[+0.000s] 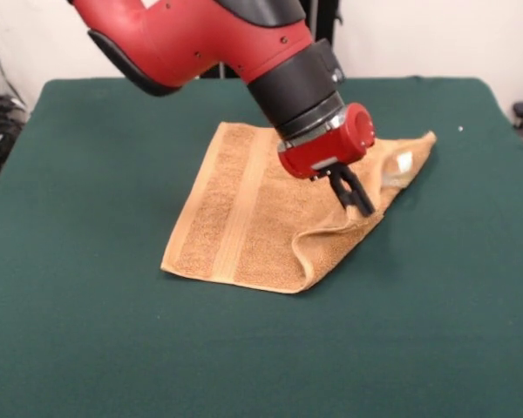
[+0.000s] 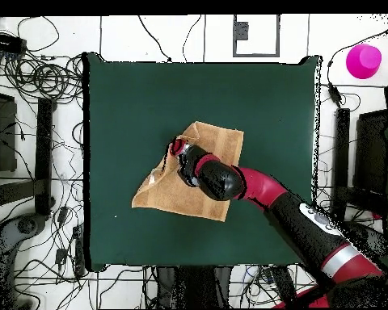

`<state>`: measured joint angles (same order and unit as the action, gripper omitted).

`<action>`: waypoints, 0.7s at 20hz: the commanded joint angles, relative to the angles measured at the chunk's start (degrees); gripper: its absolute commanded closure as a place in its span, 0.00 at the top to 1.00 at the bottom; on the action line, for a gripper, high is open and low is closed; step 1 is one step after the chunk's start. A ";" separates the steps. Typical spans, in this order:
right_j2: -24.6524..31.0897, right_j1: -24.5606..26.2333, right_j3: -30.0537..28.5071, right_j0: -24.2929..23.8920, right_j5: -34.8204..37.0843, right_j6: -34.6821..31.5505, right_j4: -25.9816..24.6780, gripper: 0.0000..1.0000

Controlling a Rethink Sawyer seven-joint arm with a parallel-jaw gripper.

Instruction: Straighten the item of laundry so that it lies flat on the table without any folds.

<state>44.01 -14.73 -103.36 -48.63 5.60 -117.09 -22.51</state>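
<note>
The item of laundry (image 1: 244,218) (image 2: 171,194) is a golden-tan towel lying near the middle of the dark green table (image 1: 105,348) (image 2: 132,97). Its left part lies flat with a woven band showing. Its right side is folded over into a raised ridge along the front right edge, and a small white label (image 1: 404,162) shows near the far right corner. The red and black arm reaches down over the towel. My gripper (image 1: 362,207) (image 2: 173,150) has its black fingers close together, pinching the ridge of the fold.
Wide green table surface surrounds the towel on all sides. A tiny white speck (image 1: 460,129) lies near the far right of the table. Off the table, a pink object (image 2: 364,60) sits on the floor, with cables (image 2: 44,81) and stands around the edges.
</note>
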 commanded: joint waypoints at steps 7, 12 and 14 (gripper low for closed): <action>-0.55 -1.14 -2.39 2.74 -5.61 -5.26 -1.16 0.00; -0.83 -0.75 -2.50 2.87 -5.78 -5.44 -0.97 0.00; -0.81 -0.49 -2.52 2.82 -5.77 -5.38 -0.99 0.00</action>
<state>44.01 -16.66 -104.55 -48.56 2.09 -117.09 -22.51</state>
